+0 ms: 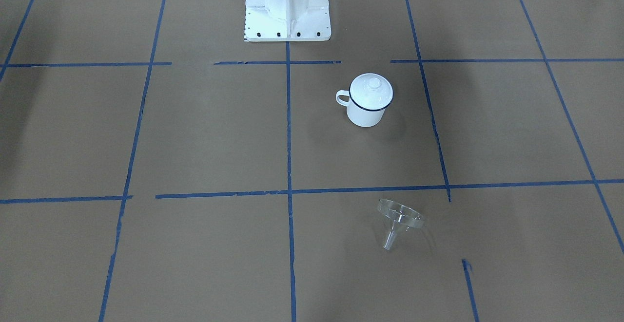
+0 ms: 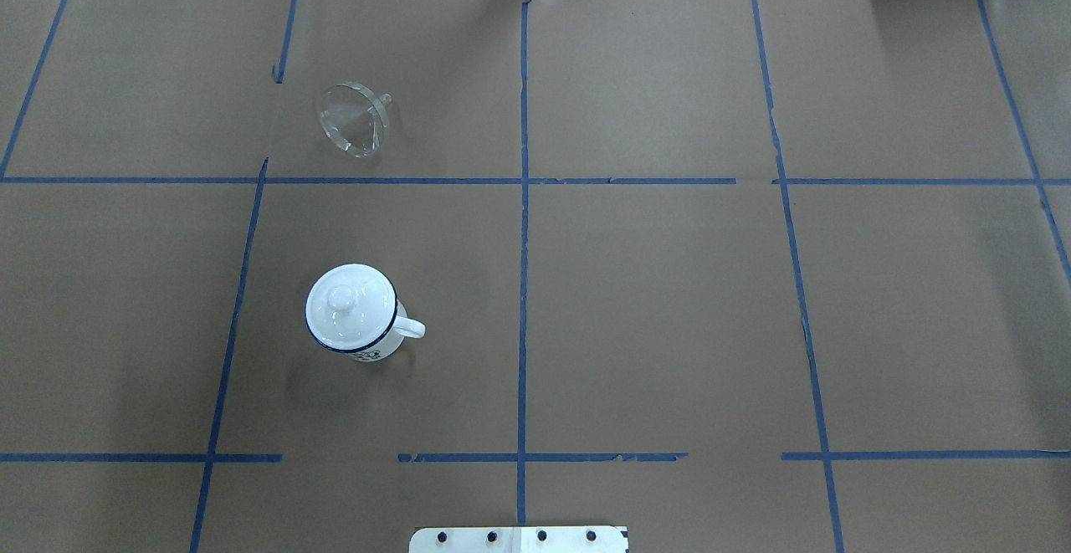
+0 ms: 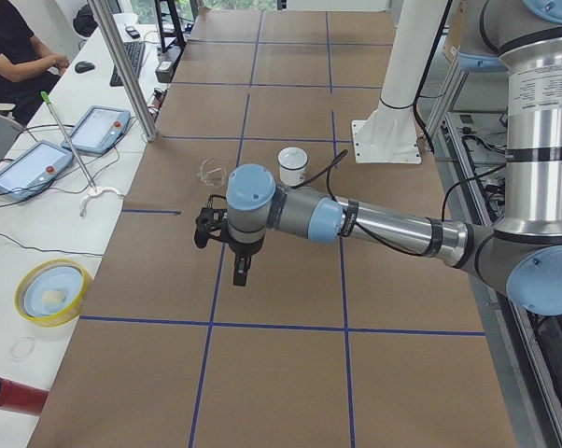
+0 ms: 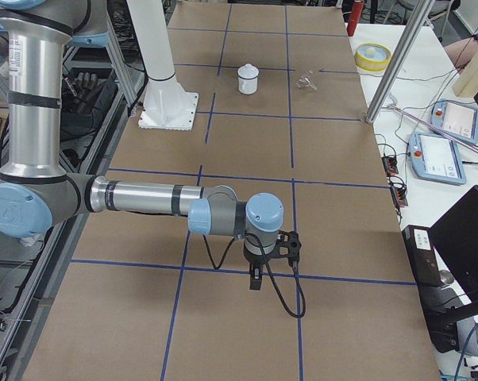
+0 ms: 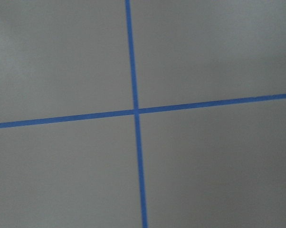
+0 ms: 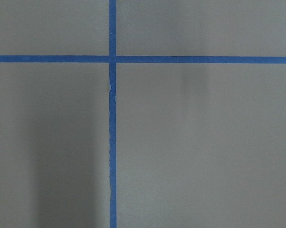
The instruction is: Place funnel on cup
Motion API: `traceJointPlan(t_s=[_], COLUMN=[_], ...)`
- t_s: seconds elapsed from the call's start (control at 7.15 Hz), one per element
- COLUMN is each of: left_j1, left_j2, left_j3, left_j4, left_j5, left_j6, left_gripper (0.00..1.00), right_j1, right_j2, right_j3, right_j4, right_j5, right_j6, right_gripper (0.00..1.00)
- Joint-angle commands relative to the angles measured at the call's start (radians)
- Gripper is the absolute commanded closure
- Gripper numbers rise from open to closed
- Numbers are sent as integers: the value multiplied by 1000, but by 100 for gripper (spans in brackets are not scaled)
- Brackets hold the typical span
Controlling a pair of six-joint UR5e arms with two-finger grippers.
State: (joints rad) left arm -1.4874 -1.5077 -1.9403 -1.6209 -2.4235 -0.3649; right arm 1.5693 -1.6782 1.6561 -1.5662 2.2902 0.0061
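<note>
One funnel (image 2: 353,118), one cup (image 1: 365,113), one lid (image 1: 372,90), one left arm (image 3: 393,229), one right arm (image 4: 144,198).

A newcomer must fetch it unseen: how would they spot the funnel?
From the white robot base, look to the robot's left at the lidded enamel mug. One taped square farther out lies the funnel, tipped on its side and transparent, not white.

We see the left pincer (image 3: 240,273) and right pincer (image 4: 256,279) only in side views, so we can't tell how their jaws stand. The lid (image 1: 371,89) hides the inside of the cup (image 1: 365,113). The robot base (image 1: 287,10) is cut off at the top edge. The funnel (image 4: 306,80) is too small in the right side view to read its pose.
</note>
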Motion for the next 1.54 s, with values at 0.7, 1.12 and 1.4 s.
traceJointPlan(t_s=[0.7, 1.12, 1.4], left_j1=[659, 829, 875], left_j2=[-484, -552, -549], left_j3=[-140, -69, -42], left_j4=[234, 257, 257], left_j5=[269, 395, 397], left_j6=[-1071, -1206, -1209], left_gripper=[0, 7, 18], right_j1=[0, 0, 0], right_j2=[0, 0, 0], right_j3=[-1, 1, 1], right_j4=[0, 0, 0], right_j5=[0, 0, 0], right_j6=[0, 0, 0], right_gripper=[0, 0, 0])
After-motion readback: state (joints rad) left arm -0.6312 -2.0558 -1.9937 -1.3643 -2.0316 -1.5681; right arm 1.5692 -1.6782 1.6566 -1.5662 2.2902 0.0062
